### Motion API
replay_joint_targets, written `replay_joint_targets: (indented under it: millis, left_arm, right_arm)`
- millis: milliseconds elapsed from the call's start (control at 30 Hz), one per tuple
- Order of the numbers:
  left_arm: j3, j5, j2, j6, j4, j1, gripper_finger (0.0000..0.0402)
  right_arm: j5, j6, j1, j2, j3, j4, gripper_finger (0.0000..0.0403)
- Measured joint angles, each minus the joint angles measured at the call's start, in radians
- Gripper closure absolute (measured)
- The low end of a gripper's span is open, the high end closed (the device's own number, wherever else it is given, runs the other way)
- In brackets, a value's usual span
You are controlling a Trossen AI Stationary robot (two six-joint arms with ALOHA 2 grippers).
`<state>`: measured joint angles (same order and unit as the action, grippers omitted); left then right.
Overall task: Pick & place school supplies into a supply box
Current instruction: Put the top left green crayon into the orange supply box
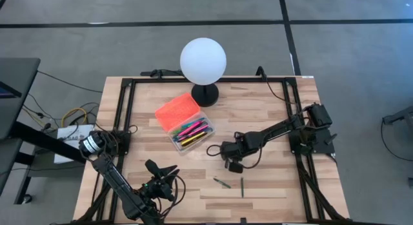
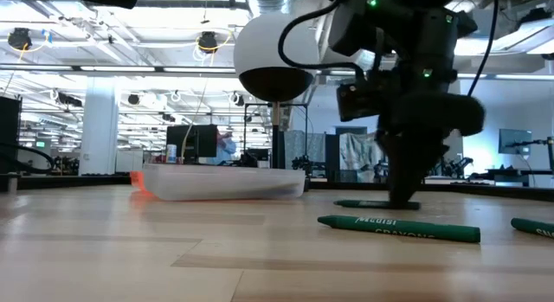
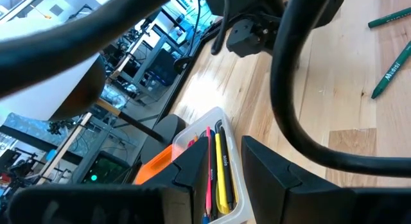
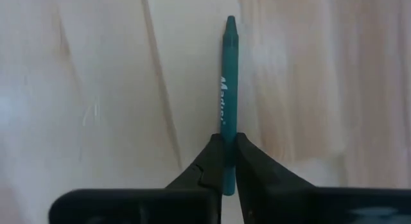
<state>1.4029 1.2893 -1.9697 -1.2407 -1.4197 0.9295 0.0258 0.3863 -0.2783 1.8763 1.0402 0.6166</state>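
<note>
The supply box (image 1: pixel 191 129) is a clear case holding several coloured pens, its orange lid (image 1: pixel 177 109) lying open beside it at mid table. My right gripper (image 1: pixel 233 166) stands to the right of the box, pointing down, almost shut just over a green crayon (image 4: pixel 228 89). Two more green crayons (image 1: pixel 222 182) (image 1: pixel 242 186) lie flat on the wood nearer the front edge. My left gripper (image 1: pixel 170 173) hovers open near the front left, aimed toward the box (image 3: pixel 215 131), with nothing between its fingers. My right gripper is just over the green crayon near one end (image 4: pixel 228 150), with nothing held between its two fingertips. The fingers come from above and point down. The rest of the crayon sticks out level to one side (image 2: pixel 372 203). It lies on the table.
A white globe lamp (image 1: pixel 203 60) on a black foot stands just behind the box. A black frame (image 1: pixel 129 115) and cables run along the table's sides. Bare wood lies in front of and to the right of the crayons.
</note>
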Motion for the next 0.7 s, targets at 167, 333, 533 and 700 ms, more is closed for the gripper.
replay_joint_targets:
  millis: [167, 333, 533, 700]
  left_arm:
    - [0.000, 0.000, 0.000, 0.000, 0.000, 0.000, 0.0315]
    - [0.000, 0.000, 0.000, 0.000, 0.000, 0.000, 0.0315]
    - [0.000, 0.000, 0.000, 0.001, 0.000, 0.000, 0.0315]
    - [0.000, 0.000, 0.000, 0.001, 0.000, 0.000, 0.0315]
  right_arm:
    - [-0.042, 0.025, 0.000, 0.004, 0.025, 0.070, 0.0368]
    - [-0.054, 0.025, 0.006, 0.010, 0.044, 0.096, 0.0356]
    - [-0.060, 0.025, 0.012, 0.010, 0.046, 0.098, 0.0352]
    - [-0.060, 0.025, 0.013, 0.010, 0.045, 0.091, 0.0351]
